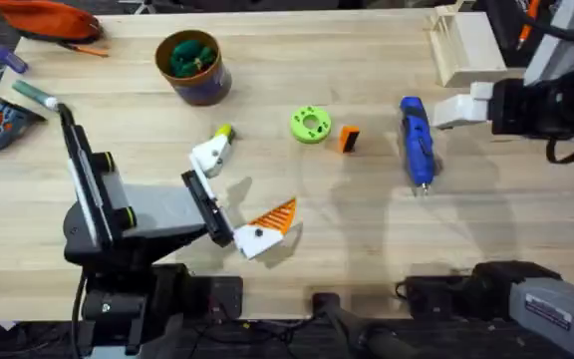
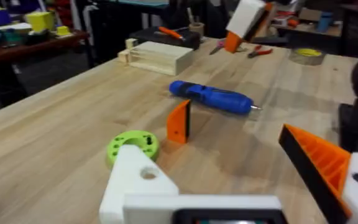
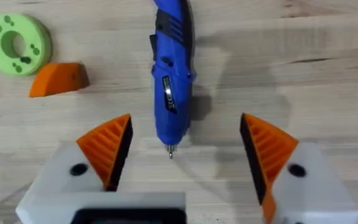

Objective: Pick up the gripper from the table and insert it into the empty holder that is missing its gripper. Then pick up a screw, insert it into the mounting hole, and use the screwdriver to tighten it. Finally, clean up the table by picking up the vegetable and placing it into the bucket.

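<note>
right gripper (image 3: 182,155): fingers spread wide, holding nothing, poised over the screwdriver (image 3: 171,74) with its metal tip between the two orange pads.
left gripper (image 1: 235,194): spread apart, nothing in its grasp; one side carries an orange finger, the other is the empty holder (image 1: 210,153), bare white.
gripper piece (image 1: 348,139): loose on the table (image 1: 367,229), between the green ring dish (image 1: 310,125) and the screwdriver, touched by neither arm.
bucket (image 1: 193,68): far side of the table.
</note>
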Controlling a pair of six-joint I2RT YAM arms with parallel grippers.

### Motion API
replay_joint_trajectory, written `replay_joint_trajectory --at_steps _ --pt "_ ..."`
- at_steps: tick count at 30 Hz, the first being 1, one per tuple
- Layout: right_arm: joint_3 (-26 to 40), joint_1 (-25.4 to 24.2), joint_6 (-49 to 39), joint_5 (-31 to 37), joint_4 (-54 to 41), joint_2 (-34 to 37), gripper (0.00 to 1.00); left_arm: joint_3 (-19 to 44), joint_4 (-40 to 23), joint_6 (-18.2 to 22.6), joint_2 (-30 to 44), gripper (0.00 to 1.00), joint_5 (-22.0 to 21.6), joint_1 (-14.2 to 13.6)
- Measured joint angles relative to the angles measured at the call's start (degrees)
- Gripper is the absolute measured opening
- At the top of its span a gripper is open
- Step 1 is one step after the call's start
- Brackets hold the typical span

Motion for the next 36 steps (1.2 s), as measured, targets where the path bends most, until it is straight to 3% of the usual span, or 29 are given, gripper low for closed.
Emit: replay_joint_trajectory --at_steps 13,36 --pt "0.0 0.0 0.0 0.0 0.0 0.0 0.992 0.0 -1.0 0.0 0.0 0.986 6.3 0.0" --pt "0.0 0.0 0.0 0.0 0.0 0.0 0.991 0.0 -1.2 -1.6 0.0 0.985 7.6 0.0"
